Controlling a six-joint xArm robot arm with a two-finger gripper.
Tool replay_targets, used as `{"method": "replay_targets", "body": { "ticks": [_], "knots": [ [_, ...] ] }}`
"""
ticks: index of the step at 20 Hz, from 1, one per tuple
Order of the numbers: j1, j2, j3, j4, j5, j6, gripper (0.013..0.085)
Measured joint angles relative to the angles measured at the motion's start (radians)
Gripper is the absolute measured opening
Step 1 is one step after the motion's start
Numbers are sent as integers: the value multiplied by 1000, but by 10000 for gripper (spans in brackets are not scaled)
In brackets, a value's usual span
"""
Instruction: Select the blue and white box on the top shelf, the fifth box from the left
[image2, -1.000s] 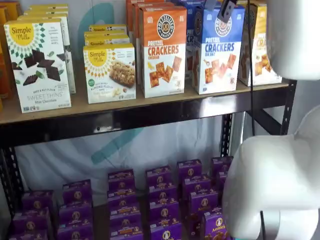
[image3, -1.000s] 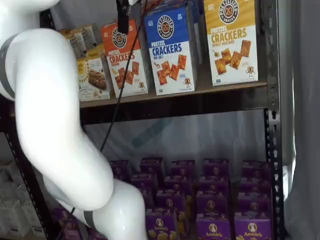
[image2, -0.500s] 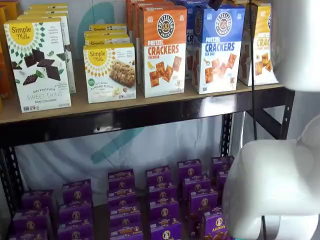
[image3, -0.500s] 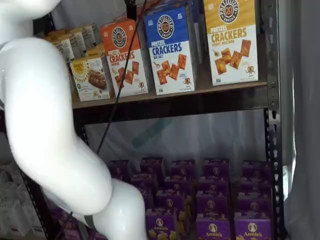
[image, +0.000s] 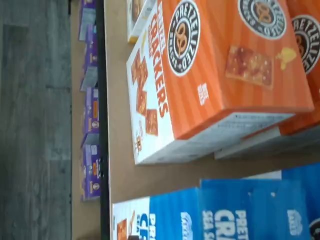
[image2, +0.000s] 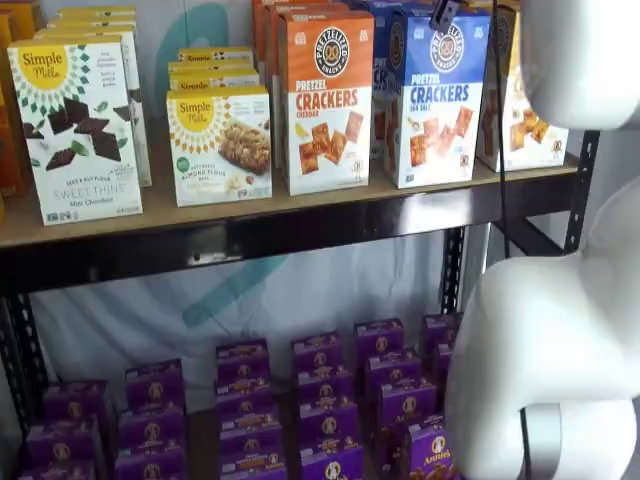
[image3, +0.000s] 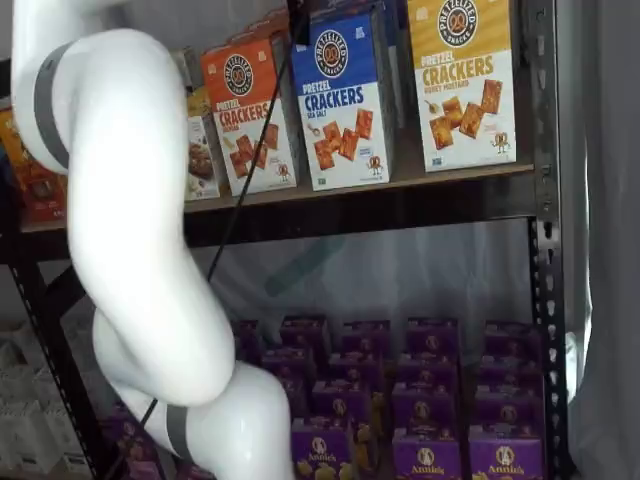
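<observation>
Standing upright at the top shelf (image2: 300, 215) front edge, the blue and white box (image2: 436, 98) presents its face for access, directly beneath the gripper (image2: 441, 14); finger spacing cannot be determined. The orange cheddar box (image2: 325, 100) adjoins it.

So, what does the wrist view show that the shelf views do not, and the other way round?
Only the wrist view shows the top face of the orange Cheddar box, its printed side panel, and the grey floor.

Only the shelf views show the Simple Mills Sweet Thins box, the yellow Honey Mustard box and the white arm.

Both show the orange Cheddar box, the blue and white box beside it, the top shelf and the purple Annie's boxes below.
</observation>
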Motion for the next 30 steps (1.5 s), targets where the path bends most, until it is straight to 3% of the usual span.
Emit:
{"method": "replay_targets", "body": {
  "ticks": [9, 20, 30],
  "knots": [
    [1, 97, -71, -49, 21, -25, 850],
    [32, 170, -142, -129, 126, -20, 850],
    [40, 165, -130, -137, 137, -15, 850]
  ]
}}
